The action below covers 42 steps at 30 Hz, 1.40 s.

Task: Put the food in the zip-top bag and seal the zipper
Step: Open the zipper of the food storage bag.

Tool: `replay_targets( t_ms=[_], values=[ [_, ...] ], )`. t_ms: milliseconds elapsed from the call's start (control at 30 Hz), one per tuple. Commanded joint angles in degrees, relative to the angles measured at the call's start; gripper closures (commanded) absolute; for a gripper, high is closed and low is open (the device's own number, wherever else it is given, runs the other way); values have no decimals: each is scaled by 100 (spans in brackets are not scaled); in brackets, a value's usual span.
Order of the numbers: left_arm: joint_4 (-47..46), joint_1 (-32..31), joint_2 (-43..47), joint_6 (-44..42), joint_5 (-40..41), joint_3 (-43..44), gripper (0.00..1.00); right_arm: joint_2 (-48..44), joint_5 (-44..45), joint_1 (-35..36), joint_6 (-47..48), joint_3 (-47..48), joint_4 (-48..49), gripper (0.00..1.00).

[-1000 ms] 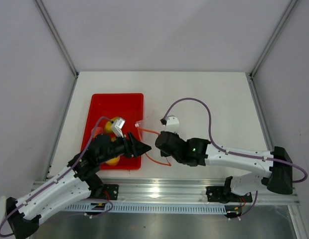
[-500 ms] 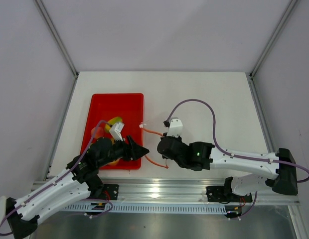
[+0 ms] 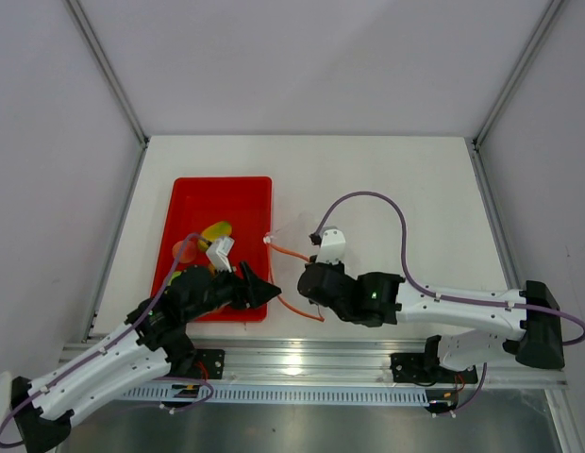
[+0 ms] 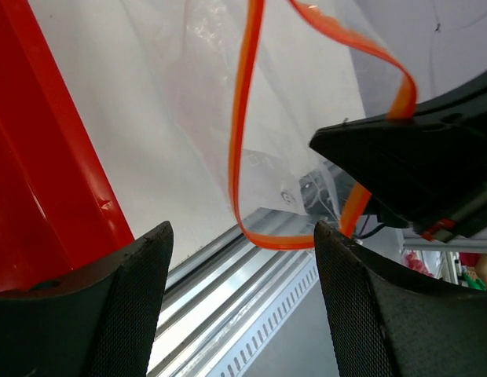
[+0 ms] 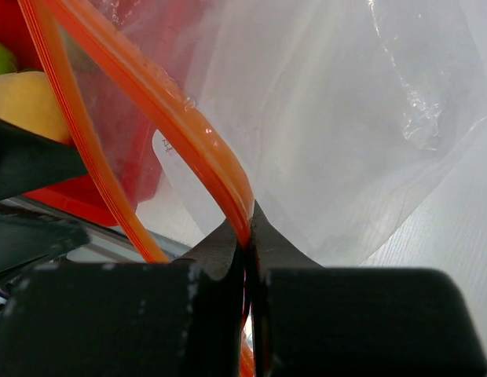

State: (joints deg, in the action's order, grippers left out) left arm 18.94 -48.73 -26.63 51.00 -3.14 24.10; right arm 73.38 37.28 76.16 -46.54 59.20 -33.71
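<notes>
food [image 3: 215,231]: mostly buried under the left arm [image 3: 113,354] from above, just yellow, pinkish, green and orange-yellow bits poke out, can't count the rest
zip-top bag [image 5: 330,118]: so clear it pretty much vanishes against the surface [image 3: 415,189] in the top view; both wrist cams crop it
zipper [image 4: 242,157]: loop runs off the top edge in the left wrist cam, and part of it passes behind the right pincer [image 5: 247,232]
right pincer: tips tucked under its own wrist from above
tray [image 3: 222,189]: near end covered by the left arm, left wrist cam only gets a red slice
</notes>
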Motion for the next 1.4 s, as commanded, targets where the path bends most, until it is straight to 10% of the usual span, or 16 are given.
replay_targets(
  t_ms=[0,233,400,500,600,733,933,1033,1367],
  values=[
    [-469,-93,-289,68,-20,-133,26,-52,263,109,-92,100,216,100],
    [-926,-128,-983,85,-99,-142,30,-44,289,180,-48,153,234,100],
    [-1120,-172,-1248,76,-249,-116,74,79,315,180,145,364,67,100],
    [-1077,-198,-1265,59,-293,-55,99,237,455,180,303,671,-319,80],
    [-989,-225,-1265,32,-301,16,99,413,631,180,479,1005,-688,57],
    [-953,-251,-1178,59,-302,34,99,694,833,180,716,1444,-1092,52],
    [-910,-269,-1142,50,-302,51,99,1327,869,197,866,2086,-1427,59],
    [-892,-277,-1116,41,-302,69,99,1591,922,206,910,2324,-1646,98],
    [-935,-277,-914,-178,-328,-107,99,1390,2830,672,-122,2351,-2872,100]
  ],
)
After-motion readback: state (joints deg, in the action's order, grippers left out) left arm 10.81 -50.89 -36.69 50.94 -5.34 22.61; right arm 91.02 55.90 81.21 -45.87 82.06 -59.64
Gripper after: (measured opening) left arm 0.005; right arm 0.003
